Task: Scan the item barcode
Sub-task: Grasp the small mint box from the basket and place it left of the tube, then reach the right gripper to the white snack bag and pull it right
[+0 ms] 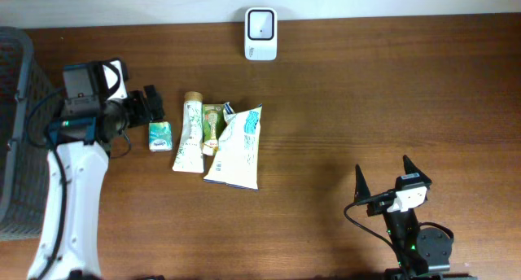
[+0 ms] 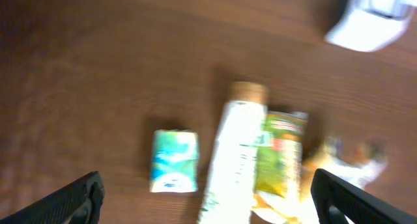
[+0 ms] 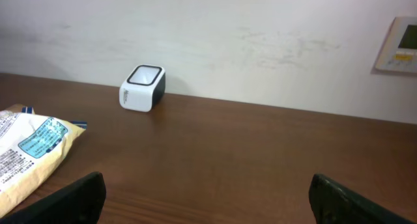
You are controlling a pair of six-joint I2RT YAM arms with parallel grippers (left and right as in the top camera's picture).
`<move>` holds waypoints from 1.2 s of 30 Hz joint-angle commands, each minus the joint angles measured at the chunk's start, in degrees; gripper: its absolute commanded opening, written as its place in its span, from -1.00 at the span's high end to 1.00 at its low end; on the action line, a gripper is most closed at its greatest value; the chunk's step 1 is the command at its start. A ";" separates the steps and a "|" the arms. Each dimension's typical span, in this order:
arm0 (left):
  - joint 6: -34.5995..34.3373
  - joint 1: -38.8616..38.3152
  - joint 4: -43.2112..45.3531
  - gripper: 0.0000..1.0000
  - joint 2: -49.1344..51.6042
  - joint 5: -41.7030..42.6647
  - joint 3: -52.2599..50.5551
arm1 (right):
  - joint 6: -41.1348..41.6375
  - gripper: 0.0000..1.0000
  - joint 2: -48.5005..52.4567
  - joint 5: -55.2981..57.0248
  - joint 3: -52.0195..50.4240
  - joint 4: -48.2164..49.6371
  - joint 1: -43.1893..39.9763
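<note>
The left jaws stand wide apart and grip nothing. In the wrist view the two dark fingertips [image 2: 75, 199] sit at opposite bottom corners, with the goods lying on the wood beyond them. From above, taking the wall edge as twelve o'clock, the left gripper [image 1: 151, 107] hangs over the desk [image 1: 366, 93] at about nine o'clock and points toward three. Just beside it, at its four o'clock, a small green-and-white pack [image 1: 160, 137] lies flat, clear of the fingers.

More goods lie in a row at three o'clock from the pack. First is a white tube [image 1: 188, 137] with its tan cap toward twelve, then a green packet [image 1: 212, 127] against the tube. Last is a white bag [image 1: 237, 148], which touches or overlaps the packet's edge; I cannot tell which. I also cannot tell which of these is the one to scan, and none is held. The left wrist view is too blurred to read any print or barcode.

The right jaws are likewise spread and empty. The right gripper [image 1: 384, 177] sits at about four o'clock on the desk, fingers aimed at twelve, well apart from the goods. The white scanner [image 1: 260, 23], with its dark face, stands at twelve o'clock by the wall, well apart from both grippers. A dark mesh basket [image 1: 11, 125] sits at the nine o'clock edge, beside the left arm [image 1: 69, 190].
</note>
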 commanded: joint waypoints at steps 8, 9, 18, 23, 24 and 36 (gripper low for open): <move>4.00 -0.83 -0.50 -0.99 -3.19 6.71 0.52 | 3.04 -0.97 0.42 -22.01 1.46 3.87 -0.13; 4.00 -0.83 -0.50 -0.99 -3.19 6.71 0.52 | 4.37 -0.97 2.51 -23.41 4.24 3.82 -0.13; 4.00 -0.83 -0.52 -0.99 -3.19 6.71 0.52 | 4.31 -0.96 47.28 -36.59 45.51 -20.92 0.33; 4.00 -0.83 -0.52 -0.98 -3.19 6.71 0.52 | -0.63 -0.97 75.41 -28.57 73.79 -42.91 10.75; 4.00 -0.83 -0.52 -0.98 -3.19 6.71 0.52 | -0.63 -0.96 81.48 -27.23 79.28 -45.99 13.92; 17.90 2.38 5.38 -0.99 -3.19 -11.45 0.52 | 5.68 -0.88 106.31 -16.09 86.71 -28.02 29.81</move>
